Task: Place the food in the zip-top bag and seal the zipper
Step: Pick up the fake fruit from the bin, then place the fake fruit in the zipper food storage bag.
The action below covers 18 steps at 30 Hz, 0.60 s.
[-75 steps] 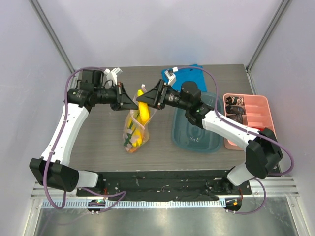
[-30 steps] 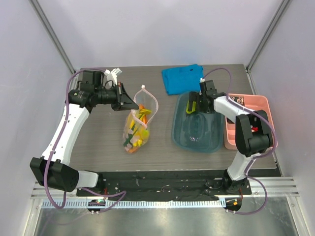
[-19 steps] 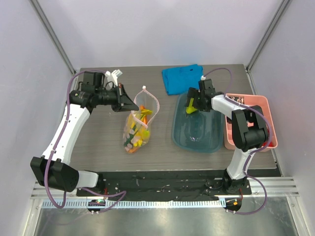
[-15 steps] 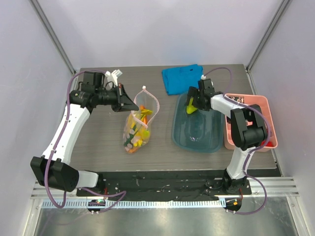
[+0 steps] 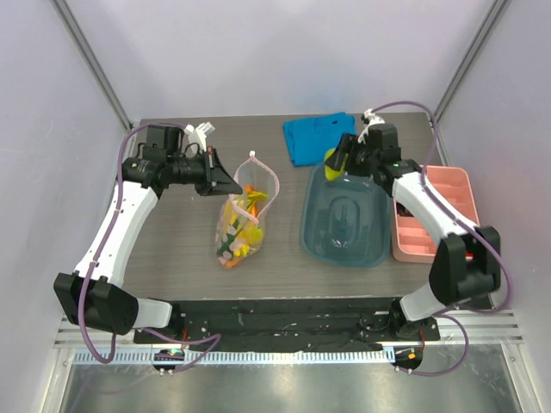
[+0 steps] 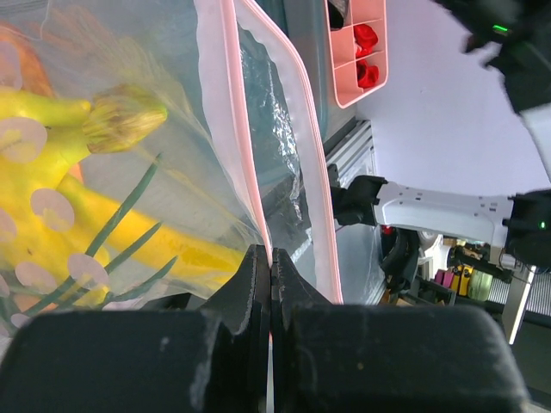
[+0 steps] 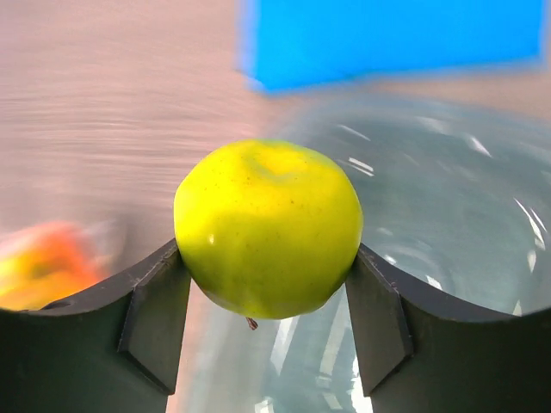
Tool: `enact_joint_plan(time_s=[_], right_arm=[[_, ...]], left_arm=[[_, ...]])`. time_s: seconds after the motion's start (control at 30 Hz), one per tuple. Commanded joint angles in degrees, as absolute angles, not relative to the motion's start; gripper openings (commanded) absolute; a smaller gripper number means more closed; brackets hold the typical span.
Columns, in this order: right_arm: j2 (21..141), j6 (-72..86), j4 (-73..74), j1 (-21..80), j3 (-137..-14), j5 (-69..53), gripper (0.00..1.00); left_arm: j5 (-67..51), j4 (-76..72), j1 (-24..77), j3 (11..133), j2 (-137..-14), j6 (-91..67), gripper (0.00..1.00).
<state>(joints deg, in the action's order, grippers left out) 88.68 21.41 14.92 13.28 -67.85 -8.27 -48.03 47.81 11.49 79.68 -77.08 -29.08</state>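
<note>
The zip-top bag (image 5: 240, 215) lies mid-table with its mouth held up and open, its pink zipper (image 5: 264, 169) forming a loop. Inside it are the yellow banana bunch (image 6: 77, 224) and an orange carrot (image 5: 250, 200), and green leaves are printed on the bag. My left gripper (image 5: 225, 179) is shut on the bag's pink mouth edge (image 6: 258, 206). My right gripper (image 5: 334, 163) is shut on the round yellow-green fruit (image 7: 269, 225) and holds it above the far edge of the teal tub (image 5: 344, 232).
A blue folded cloth (image 5: 316, 136) lies at the back. A pink divided tray (image 5: 435, 215) with small dark and red pieces stands at the right, next to the tub.
My right gripper left the bag, went down into the teal tub, closed on the yellow-green fruit and has lifted it toward the tub's far edge. The left gripper kept hold of the bag.
</note>
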Motion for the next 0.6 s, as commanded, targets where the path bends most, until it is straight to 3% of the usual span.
enact_joint_plan(time_s=[0.0,0.33,0.57], right_arm=[[79.6,19.4,11.9,15.8,-73.6,-23.0,0.3],[77.3,15.6,9.6,36.2,-79.8,-23.6,0.3],[80.5,12.0,7.6,42.9,-77.0,-18.6,0.31]], left_arm=[[-49.3,46.9,11.0,79.3,-75.2,-28.4,0.0],[-49.7,46.8,11.0,79.5,-74.7,-28.6,0.0],[-49.6,47.2,11.0,79.9,-74.4,-28.7,0.0]])
